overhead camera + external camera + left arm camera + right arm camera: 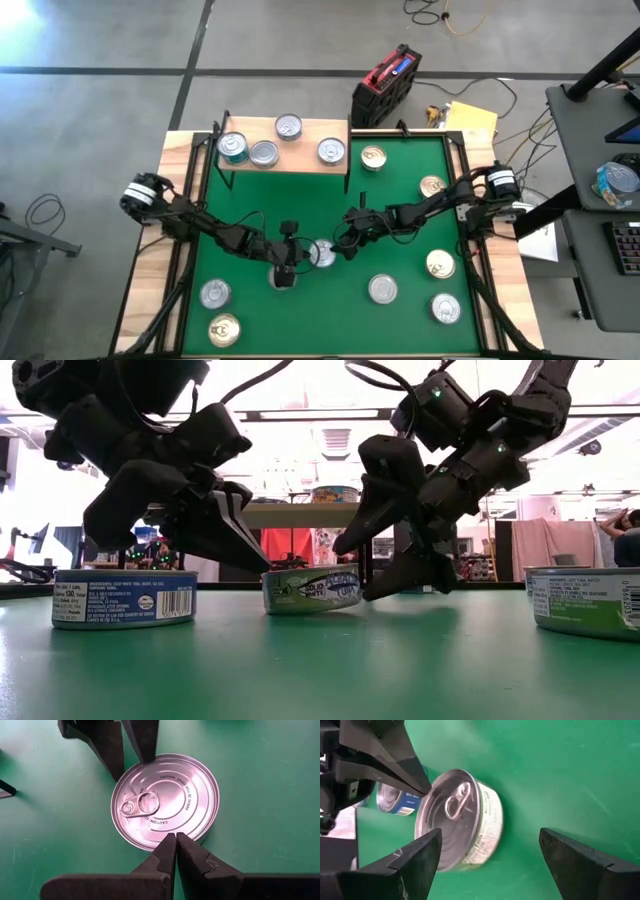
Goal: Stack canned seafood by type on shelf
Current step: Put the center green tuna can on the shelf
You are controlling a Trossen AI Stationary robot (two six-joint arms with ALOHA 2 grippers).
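Mid-mat on the green table cover: a flat round silver-topped tin with a pull-tab lid, tipped slightly between both arms. Left gripper pressed together, tips at the tin's rim. Right gripper spread wide around the same tin, not clamping it. Small light-wood shelf on black legs at the mat's far edge, bearing four tins, well apart from the grippers.

Robotics lab or workshop. Bare concrete floor surrounds the table. A red-and-black toolbox and loose cables lie behind the table; a desk with keyboard stands right of it.
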